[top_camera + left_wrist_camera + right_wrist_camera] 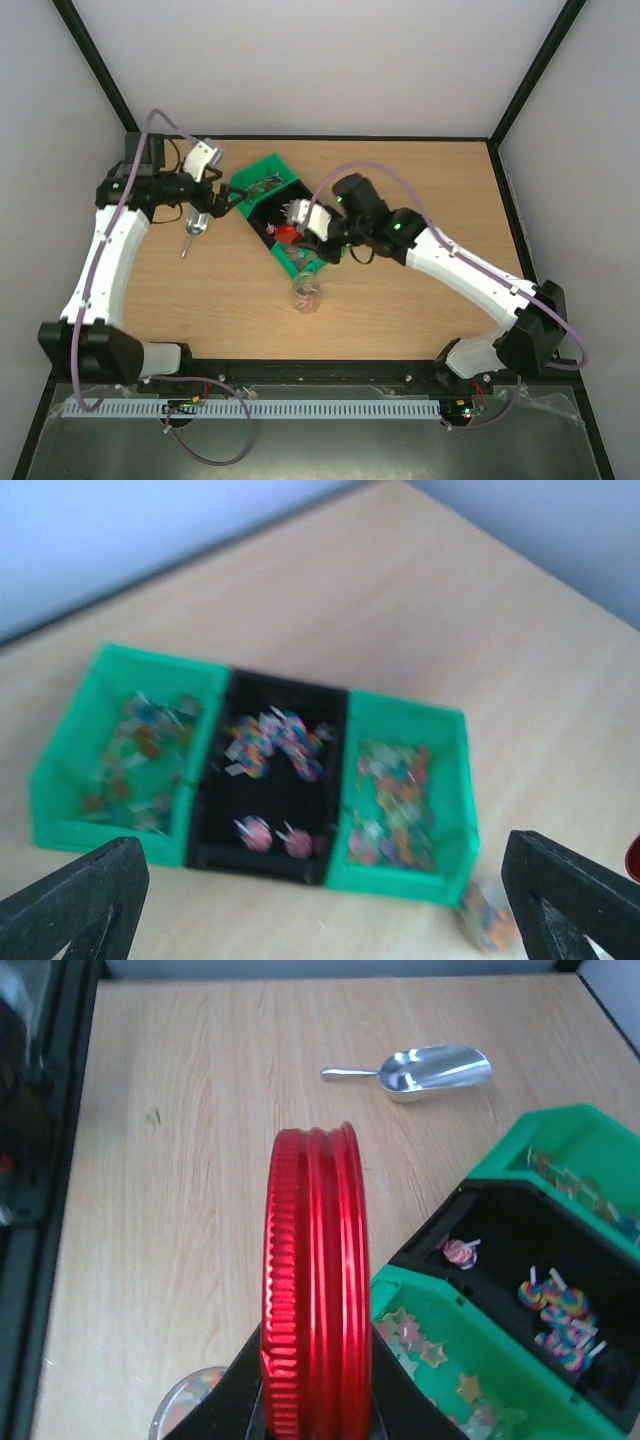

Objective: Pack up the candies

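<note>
My right pincer (312, 1412) grips the red lid (312, 1270) on edge. My left pincer (322, 865) hangs wide open and empty. Most candies (275, 742) lie in the bins (60, 780). The jar (306, 295), just near of them on the surface, seems to hold some. I judge filling is partly done and capping is not yet done.

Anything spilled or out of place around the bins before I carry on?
Nothing looks spilled: the candies lie inside the bins. The only loose item is the scoop, lying on the table apart from them. The right gripper holds the red lid on edge, so the jar stands open.
</note>
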